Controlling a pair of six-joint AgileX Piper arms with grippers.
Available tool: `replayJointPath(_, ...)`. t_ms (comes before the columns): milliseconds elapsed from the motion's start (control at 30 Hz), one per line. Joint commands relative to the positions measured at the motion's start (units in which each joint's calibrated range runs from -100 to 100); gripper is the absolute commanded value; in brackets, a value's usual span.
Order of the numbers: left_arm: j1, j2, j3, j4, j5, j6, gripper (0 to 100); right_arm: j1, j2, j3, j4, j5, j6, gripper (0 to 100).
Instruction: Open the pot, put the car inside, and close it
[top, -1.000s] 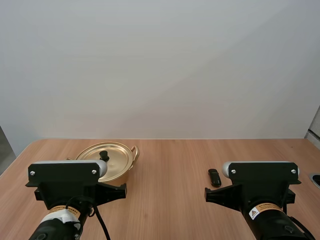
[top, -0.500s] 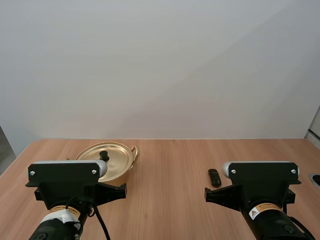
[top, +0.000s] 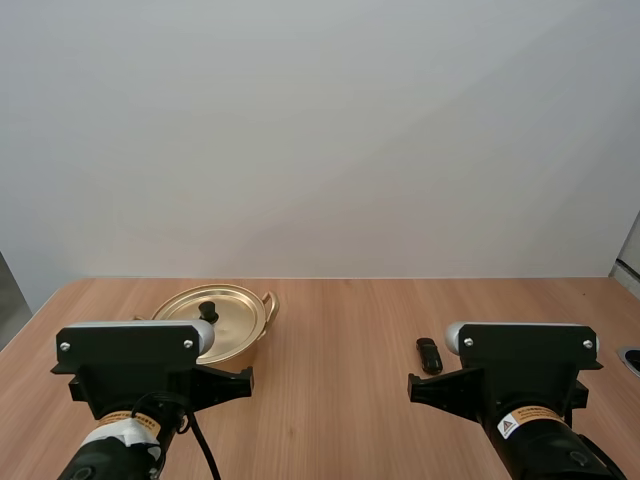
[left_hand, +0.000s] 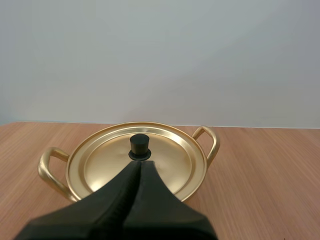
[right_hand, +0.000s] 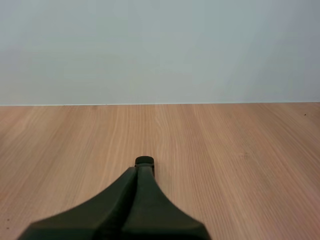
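Nearest in the left wrist view, the left pincer (left_hand: 141, 165) has its two black fingers pressed together into one dark wedge with nothing between them. Its tip points at the lid's knob and stops just short of it, above the near part of the lid. Under and beyond it stands the round golden metal pot (left_hand: 197, 177), upright on the pale wooden counter (left_hand: 270, 170), with a looped handle on either side. The flat golden lid (left_hand: 172, 155) sits on the pot, and the small black knob (left_hand: 140, 145) rises from the lid's middle. In the right wrist view the right pincer (right_hand: 140, 172) is likewise pressed together and empty, held low over the counter. Just past its tip lies the small black oblong car (right_hand: 144, 160); whether the two touch cannot be told. In the high view the left arm (top: 130, 360) covers the near edge of the pot, while the car lies on bare wood just beside the right arm (top: 520, 360), outside the pot and well apart from it.
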Motion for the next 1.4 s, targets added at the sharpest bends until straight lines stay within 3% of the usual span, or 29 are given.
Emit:
replayJointPath(0, 0.01, 0.0, 0.0, 0.0, 0.0, 0.0, 0, 0.0, 0.0, 0.0, 3.0, 0.0, 0.0, 0)
replayJointPath(100, 0.01, 0.0, 0.0, 0.4, -3.1, 0.0, 0, 0.0, 0.0, 0.0, 6.9, 0.0, 0.0, 0)
replayJointPath(233, 0.01, 0.0, -0.5, 3.6, -12.3, 0.0, 0, 0.0, 0.0, 0.0, 6.8, -1.3, 0.0, 0)
replayJointPath(367, 0.01, 0.0, -5.2, 4.2, -17.0, 0.0, 0, 0.0, 0.0, 0.0, 6.8, -9.7, 0.0, 0)
replayJointPath(533, 0.01, 0.0, -11.8, 4.7, -15.5, 4.8, 0, 0.0, 0.0, 0.0, 6.8, -29.4, 0.0, 0)
replayJointPath(667, 0.01, 0.0, -17.6, 4.7, -7.9, 5.6, 0, 0.0, 0.0, 0.0, 5.6, -54.2, 0.0, 0)
replayJointPath(800, 0.01, 0.0, -23.4, 3.8, -3.5, 5.6, 0, 0.0, 0.0, 0.0, -2.0, -78.9, -1.2, 0)
replayJointPath(867, 0.01, 0.0, -26.8, 3.0, 0.3, 5.6, 0, 0.0, 0.0, 0.0, -6.1, -85.7, -4.3, 0)
replayJointPath(1067, 0.01, 1.7, -35.5, 1.7, 19.6, 6.1, 0, 0.0, 0.0, 0.0, -12.1, -82.6, -12.3, 0)
replayJointPath(1200, 0.01, 7.0, -39.5, -3.9, 27.3, 10.7, 0, 0.0, 0.0, 0.0, -16.2, -73.8, -20.0, 0)
replayJointPath(1267, 0.01, 10.5, -41.5, -6.7, 31.9, 13.6, 0, 0.0, 0.0, 0.0, -16.4, -71.0, -24.5, 0)
replayJointPath(1367, 0.01, 17.6, -45.1, -7.8, 39.4, 16.5, 0, 0.0, 0.0, 0.0, -16.4, -67.0, -26.4, 0)
